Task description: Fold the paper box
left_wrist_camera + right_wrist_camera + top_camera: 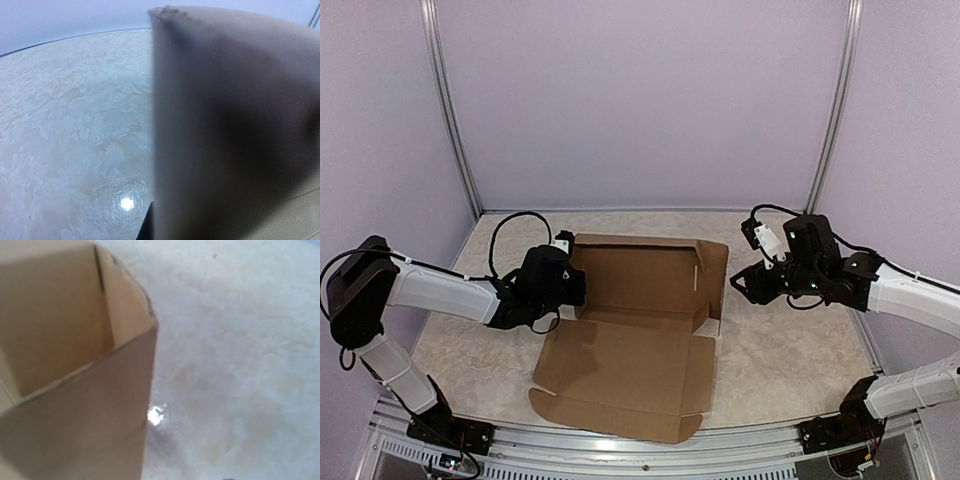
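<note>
The paper box (630, 340) is brown cardboard lying in the middle of the table. Its back wall and right side wall stand up, and a wide flat panel reaches toward the near edge. My left gripper (572, 285) is at the box's left edge, shut on the left flap. In the left wrist view that flap (230, 125) fills the right half as a blur, against one dark fingertip (147, 225). My right gripper (736, 284) hangs open just right of the raised right wall, apart from it. The right wrist view shows that corner of the box (75, 390) close up, with no fingers in frame.
The pale marbled table (790, 350) extends to both sides of the box. Lilac walls and two metal uprights (450, 110) (835, 100) close off the back. A metal rail (620, 450) runs along the near edge between the arm bases.
</note>
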Action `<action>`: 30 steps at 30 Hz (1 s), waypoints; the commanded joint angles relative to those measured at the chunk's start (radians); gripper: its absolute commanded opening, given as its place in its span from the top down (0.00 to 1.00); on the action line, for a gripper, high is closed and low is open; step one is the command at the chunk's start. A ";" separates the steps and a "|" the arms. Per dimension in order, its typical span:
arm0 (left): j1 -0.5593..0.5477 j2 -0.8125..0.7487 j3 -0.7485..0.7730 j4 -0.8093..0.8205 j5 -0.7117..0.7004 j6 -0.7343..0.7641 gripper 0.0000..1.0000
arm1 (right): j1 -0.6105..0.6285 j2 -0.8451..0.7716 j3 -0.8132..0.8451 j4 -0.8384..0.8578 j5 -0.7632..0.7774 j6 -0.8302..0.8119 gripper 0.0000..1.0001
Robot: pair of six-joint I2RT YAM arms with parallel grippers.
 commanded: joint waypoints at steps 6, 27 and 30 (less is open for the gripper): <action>0.005 -0.048 -0.007 0.026 0.041 -0.005 1.00 | -0.049 0.115 -0.004 0.112 -0.223 0.024 0.50; 0.004 -0.041 0.027 -0.012 0.035 -0.007 1.00 | 0.063 0.266 0.093 0.195 -0.234 0.038 0.55; 0.002 -0.041 0.030 -0.024 0.007 -0.015 1.00 | 0.096 0.298 0.110 0.205 -0.146 0.056 0.57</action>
